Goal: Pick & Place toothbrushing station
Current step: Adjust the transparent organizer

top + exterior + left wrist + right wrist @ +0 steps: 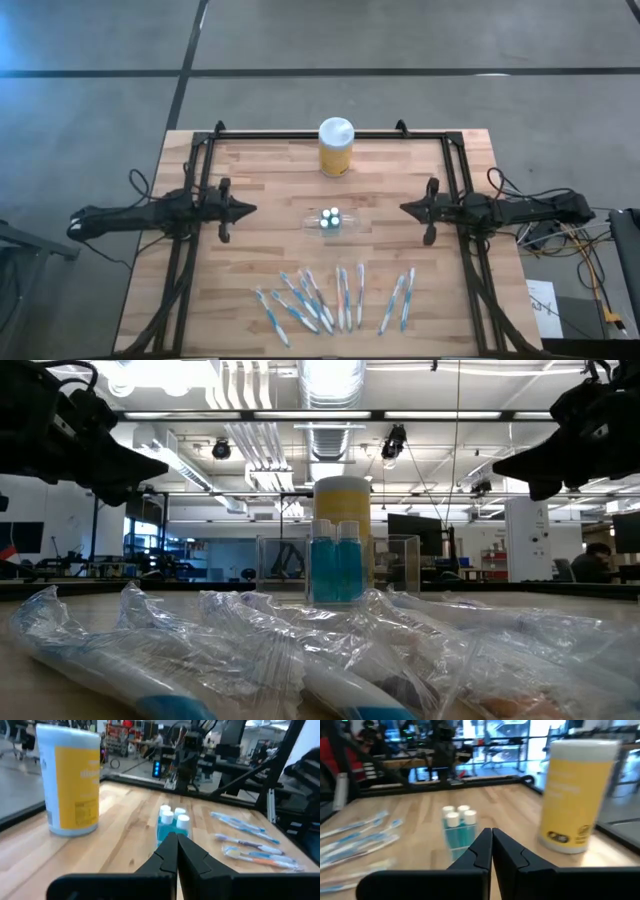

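High view puts the clear holder point(331, 222) mid-tabletop point(260, 170) between closed left gripper point(250, 210) and closed right gripper point(404, 209) — light, slick, tippy, so I would pinch its walls low

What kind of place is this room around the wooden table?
Probably a robotics lab or an open workshop hall. Exposed ceiling ducts and strip lights run overhead, monitors stand on benches behind the table, and another robot rig stands beyond it.

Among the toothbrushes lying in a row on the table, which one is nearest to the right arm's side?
The toothbrush at the right end of the row, in the separate pair; all others lie further toward the left arm.
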Motion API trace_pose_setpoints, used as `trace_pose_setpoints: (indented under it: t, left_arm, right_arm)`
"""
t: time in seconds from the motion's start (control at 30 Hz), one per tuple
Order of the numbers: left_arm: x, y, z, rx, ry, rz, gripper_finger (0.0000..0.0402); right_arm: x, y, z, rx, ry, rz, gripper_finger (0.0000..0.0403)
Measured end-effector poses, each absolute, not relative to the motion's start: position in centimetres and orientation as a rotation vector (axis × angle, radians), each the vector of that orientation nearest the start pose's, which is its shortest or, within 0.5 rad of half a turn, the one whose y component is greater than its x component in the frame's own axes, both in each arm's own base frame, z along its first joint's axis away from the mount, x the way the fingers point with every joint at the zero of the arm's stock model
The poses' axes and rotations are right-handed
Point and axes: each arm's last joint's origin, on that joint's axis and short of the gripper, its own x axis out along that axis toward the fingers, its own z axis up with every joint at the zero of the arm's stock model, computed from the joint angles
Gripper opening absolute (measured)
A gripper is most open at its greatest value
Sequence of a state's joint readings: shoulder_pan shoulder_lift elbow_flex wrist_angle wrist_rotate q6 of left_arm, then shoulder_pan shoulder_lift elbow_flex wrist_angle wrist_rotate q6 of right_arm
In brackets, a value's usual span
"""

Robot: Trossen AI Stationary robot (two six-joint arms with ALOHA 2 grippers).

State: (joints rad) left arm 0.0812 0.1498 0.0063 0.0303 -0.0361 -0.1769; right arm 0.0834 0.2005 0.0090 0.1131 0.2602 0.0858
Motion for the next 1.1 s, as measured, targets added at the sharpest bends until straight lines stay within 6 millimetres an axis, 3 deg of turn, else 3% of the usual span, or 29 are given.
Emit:
trace_pose_setpoints:
  t: [0.27, 0.6, 0.93, 1.1]
  left_arm:
    - [12.0, 0.6, 15.5, -0.132, 0.139, 0.074, 0.0001]
    - [15.2, 0.1, 15.4, -0.126, 0.335, 0.057, 0.0001]
    - [17.0, -0.6, 15.2, -0.202, 0.303, 0.029, 0.0002]
    - [18.2, -0.6, 15.3, -0.22, 0.329, 0.05, 0.0001]
  right_arm:
    - [12.0, 0.3, 15.4, 0.115, 0.144, -0.159, 0.0008]
    - [14.2, 0.8, 13.7, 0.243, 0.239, -0.141, 0.0008]
    - [15.9, 1.1, 12.2, 0.329, 0.253, -0.151, 0.0008]
    - [18.0, 1.3, 12.1, 0.324, 0.28, -0.159, 0.0008]
